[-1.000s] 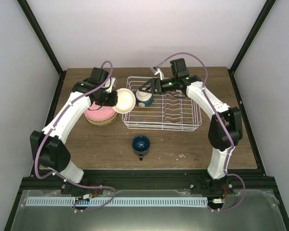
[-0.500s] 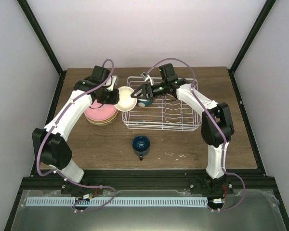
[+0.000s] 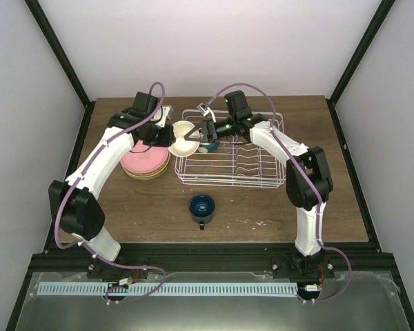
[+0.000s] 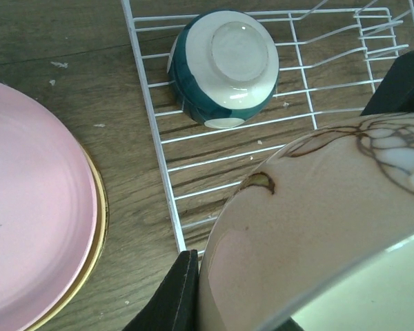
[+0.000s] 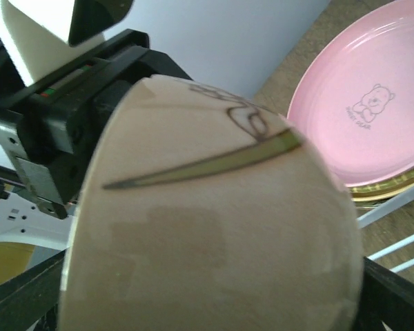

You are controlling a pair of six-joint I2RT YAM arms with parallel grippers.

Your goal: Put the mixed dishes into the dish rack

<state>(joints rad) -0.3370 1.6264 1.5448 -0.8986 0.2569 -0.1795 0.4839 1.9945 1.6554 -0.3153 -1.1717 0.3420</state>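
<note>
My left gripper point(image 3: 172, 135) is shut on the rim of the cream bowl point(image 3: 185, 137) and holds it tilted in the air over the left edge of the dish rack point(image 3: 262, 172). One black finger point(image 4: 171, 298) presses on the bowl's outer wall point(image 4: 331, 227). My right gripper point(image 3: 205, 130) is open right at the bowl, its fingers point(image 5: 21, 298) spread to either side of the bowl point(image 5: 207, 207); I cannot tell if they touch it. The white-and-blue bowl point(image 4: 224, 65) lies upside down in the rack's left end. The pink plate point(image 3: 143, 161) lies on the tan-yellow plate point(image 4: 96, 227). The dark blue mug point(image 3: 201, 205) stands in front of the rack.
The rack's upright prongs point(image 3: 247, 153) fill its middle and right part. Black frame posts stand at the table's back corners. The table's right edge point(image 3: 345, 158) runs well to the right of the rack.
My right gripper has swung left from above the white-and-blue bowl to the cream bowl. My left gripper has carried the cream bowl a little right and back, over the rack's left edge.
</note>
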